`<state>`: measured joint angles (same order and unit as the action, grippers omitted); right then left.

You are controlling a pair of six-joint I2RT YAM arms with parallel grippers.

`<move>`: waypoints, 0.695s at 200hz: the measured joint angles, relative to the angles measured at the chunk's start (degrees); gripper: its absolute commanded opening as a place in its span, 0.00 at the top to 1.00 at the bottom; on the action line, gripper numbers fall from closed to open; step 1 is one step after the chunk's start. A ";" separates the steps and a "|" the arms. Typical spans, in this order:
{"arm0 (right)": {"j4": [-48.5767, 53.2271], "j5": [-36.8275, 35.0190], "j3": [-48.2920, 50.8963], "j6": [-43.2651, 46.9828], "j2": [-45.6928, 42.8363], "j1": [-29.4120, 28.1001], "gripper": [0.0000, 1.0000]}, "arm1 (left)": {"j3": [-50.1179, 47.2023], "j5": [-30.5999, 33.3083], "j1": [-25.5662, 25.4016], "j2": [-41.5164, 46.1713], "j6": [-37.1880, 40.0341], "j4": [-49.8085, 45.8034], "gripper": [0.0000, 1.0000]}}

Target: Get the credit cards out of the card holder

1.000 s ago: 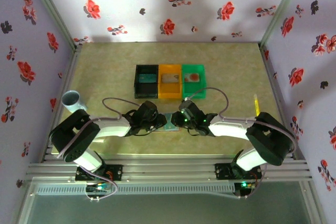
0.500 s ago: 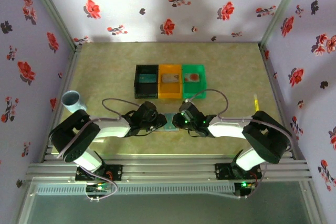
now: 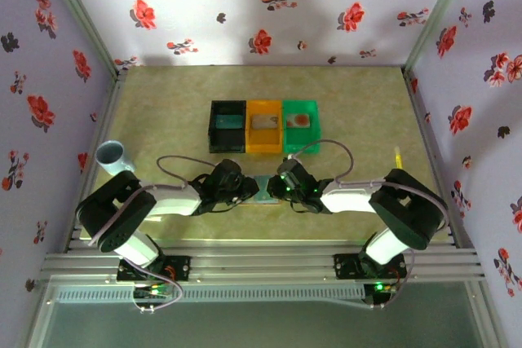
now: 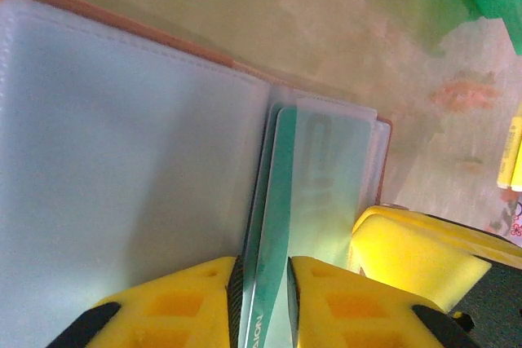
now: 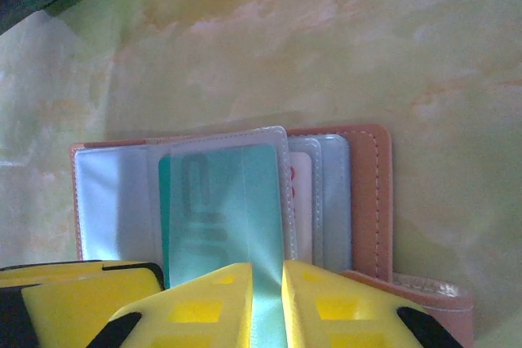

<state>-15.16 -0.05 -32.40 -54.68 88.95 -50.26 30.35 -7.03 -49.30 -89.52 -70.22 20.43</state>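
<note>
Inspection: notes card holder (image 5: pixel 379 201) open flat on counter (image 5: pixel 326 38); finds left hand (image 4: pixel 265 270) part open around teal-green card (image 4: pixel 281 193) edge; finds right hand (image 5: pixel 259 275) pinching same card inside clear sleeve (image 5: pixel 220 143).

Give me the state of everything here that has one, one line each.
card holder: open, flat on the table.
teal card: in its clear sleeve, not yet out.
pale card: tucked in the sleeve behind.
left pincer: part open around the teal card.
right pincer: closed on the clear sleeve.
</note>
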 measured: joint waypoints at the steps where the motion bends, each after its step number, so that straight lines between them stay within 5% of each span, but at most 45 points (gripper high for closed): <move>1: 0.00 0.02 0.00 -0.02 0.02 0.00 0.81 | -0.02 0.00 0.00 0.00 -0.02 0.00 0.77; 139: -3.93 0.07 0.61 -0.94 1.40 0.07 0.81 | -3.91 1.16 0.00 0.98 -2.10 6.97 0.81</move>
<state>-19.09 0.01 -31.79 -55.61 90.35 -50.19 26.44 -5.87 -49.30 -88.53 -72.31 27.40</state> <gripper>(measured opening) 0.190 0.198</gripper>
